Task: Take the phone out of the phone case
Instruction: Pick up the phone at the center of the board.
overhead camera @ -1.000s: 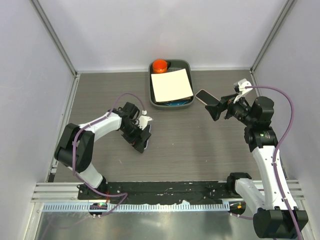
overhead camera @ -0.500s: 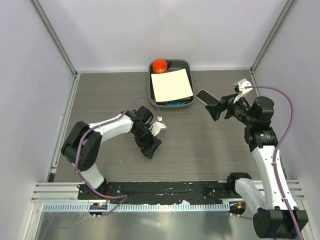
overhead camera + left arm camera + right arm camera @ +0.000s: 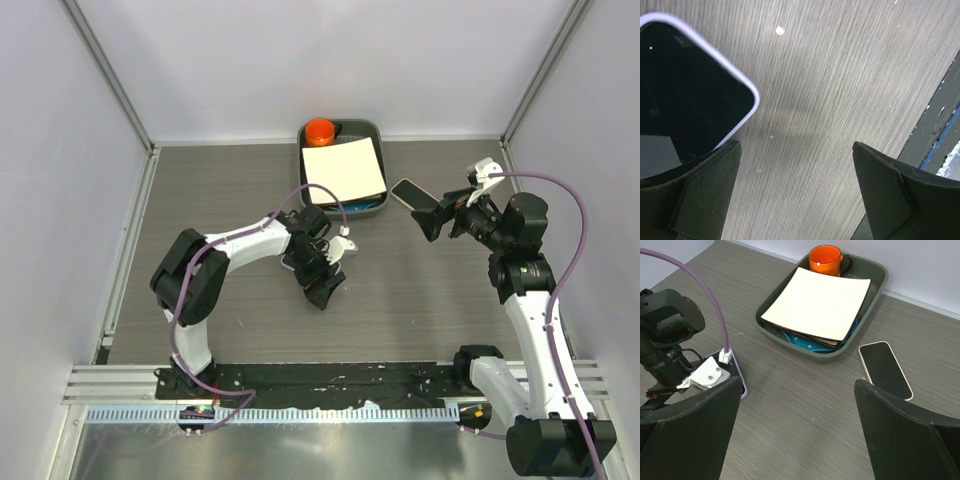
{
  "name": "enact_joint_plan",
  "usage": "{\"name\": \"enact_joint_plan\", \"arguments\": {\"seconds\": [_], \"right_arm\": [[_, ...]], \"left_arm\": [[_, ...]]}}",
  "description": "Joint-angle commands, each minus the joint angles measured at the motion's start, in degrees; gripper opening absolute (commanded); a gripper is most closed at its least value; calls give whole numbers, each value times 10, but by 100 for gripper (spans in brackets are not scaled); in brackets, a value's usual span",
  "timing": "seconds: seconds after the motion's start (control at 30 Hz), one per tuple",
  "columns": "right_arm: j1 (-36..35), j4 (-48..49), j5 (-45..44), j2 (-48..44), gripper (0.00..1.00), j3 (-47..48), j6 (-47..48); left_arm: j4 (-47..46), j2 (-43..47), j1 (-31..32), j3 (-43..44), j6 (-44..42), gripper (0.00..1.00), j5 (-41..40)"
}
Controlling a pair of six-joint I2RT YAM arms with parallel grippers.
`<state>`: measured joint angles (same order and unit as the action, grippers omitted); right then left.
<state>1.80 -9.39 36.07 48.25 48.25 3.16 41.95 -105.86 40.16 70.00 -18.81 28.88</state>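
No words, brand marks or numbers can be read in any view. The lavender-edged phone case (image 3: pixel 685 90), the phone (image 3: pixel 886 369) at the right of the right wrist view and the white plate (image 3: pixel 817 302) are all plain.

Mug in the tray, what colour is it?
The mug is orange, best seen in the right wrist view.

The phone case (image 3: pixel 690 85), lavender-rimmed with a rounded corner and a dark glossy face up, lies flat in the middle of the scene. The phone (image 3: pixel 885 370), black screen up, pale-edged, lies flat well apart, far right
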Motion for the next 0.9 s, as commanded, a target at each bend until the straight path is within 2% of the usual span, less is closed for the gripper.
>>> {"name": "enact_joint_plan", "arguments": {"seconds": [0.0, 0.13, 0.2, 0.4, 0.53, 0.73, 0.87], "right_arm": [[-3, 19, -7, -3, 100, 5, 11], [-3, 18, -7, 0, 100, 5, 16], [-3, 16, -8, 0, 99, 6, 18], [-3, 15, -4, 1, 100, 6, 20], [-3, 14, -5, -1, 100, 7, 22], [-3, 14, -6, -1, 100, 7, 20], [-2, 15, -7, -3, 100, 6, 19]], "left_arm": [[-9, -41, 20, 26, -20, 99, 26], [-10, -41, 22, 57, -19, 100, 31], [-13, -14, 21, 59, -34, 100, 28], [-50, 106, 21, 19, -114, 100, -19], [-74, 155, 18, -16, -176, 100, -47], [-86, 179, -3, -52, -290, 100, -33], [-76, 150, -33, -55, -365, 100, -22]]}}
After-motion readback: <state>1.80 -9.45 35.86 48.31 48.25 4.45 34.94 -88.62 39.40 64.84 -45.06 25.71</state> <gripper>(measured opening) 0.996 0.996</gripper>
